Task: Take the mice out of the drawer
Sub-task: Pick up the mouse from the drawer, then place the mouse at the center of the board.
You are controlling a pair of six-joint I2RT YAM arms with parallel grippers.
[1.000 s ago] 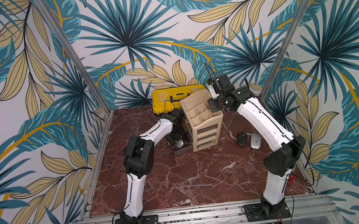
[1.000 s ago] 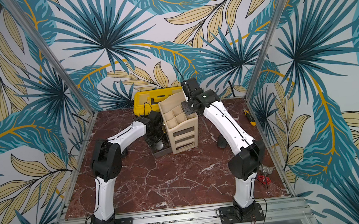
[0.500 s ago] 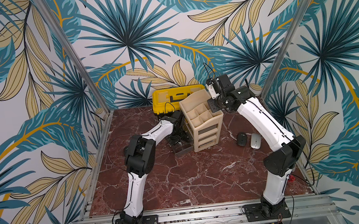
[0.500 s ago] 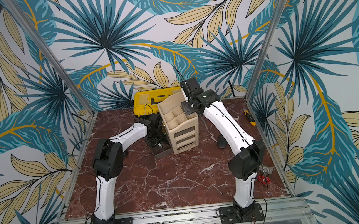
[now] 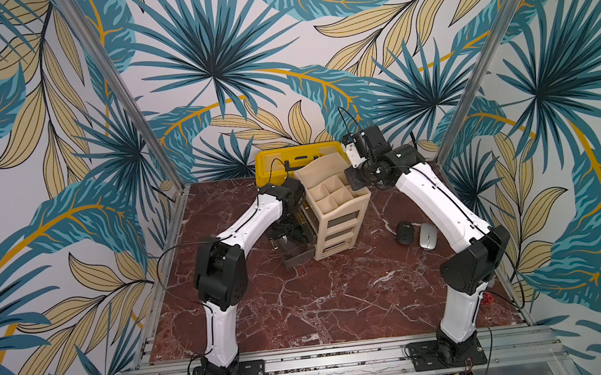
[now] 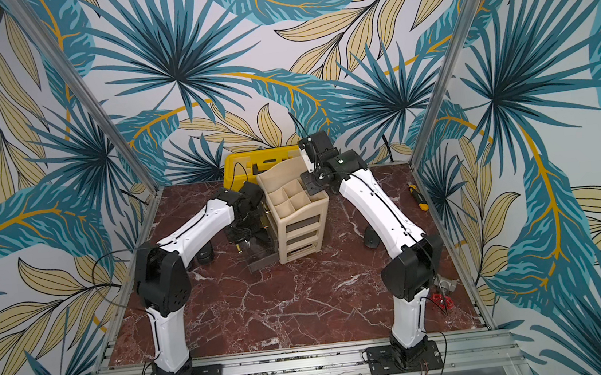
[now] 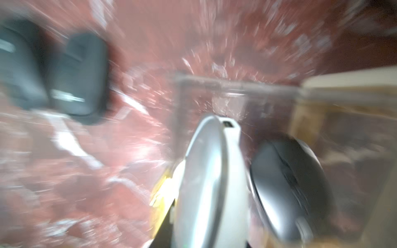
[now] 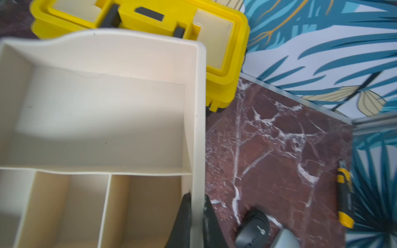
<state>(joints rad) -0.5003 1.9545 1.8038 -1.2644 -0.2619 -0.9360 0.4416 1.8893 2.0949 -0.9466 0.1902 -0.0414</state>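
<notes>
Quick notes on handling the mice. We're holding the silver mouse (image 7: 208, 182) on its edge in the left fingers (image 5: 283, 232), right over the clear drawer (image 7: 236, 83). The drawer is sticking out of the base of the beige organizer (image 5: 339, 226) toward the left edge of the surface (image 5: 322, 300). The left wrist view is smeary and isn't showing the pads. But the mouse is looking sharp against a blurred background, so we're reading that as fingers closed on it.

A black mouse (image 7: 287, 184) is lying in the drawer just beside it. What look like two more black mice (image 7: 79, 75) are sitting out near the left edge. Another black mouse (image 5: 405, 232) and a silver-grey mouse (image 5: 427, 236) are lying side by side near the right edge.

We're guessing these are light, stiff plastic shells: flat oval, smooth domed top, flat white underside. The dome is probably slick, so we're thinking the straight side flanks across the narrow width are the safest place to pinch.

The right fingers (image 8: 182, 223) are pinched shut on the organizer's side wall, one inside and one outside. The organizer is matte plastic with open compartments on top. The drawer is see-through, and the surface is glossy red-brown marble with white veins.
</notes>
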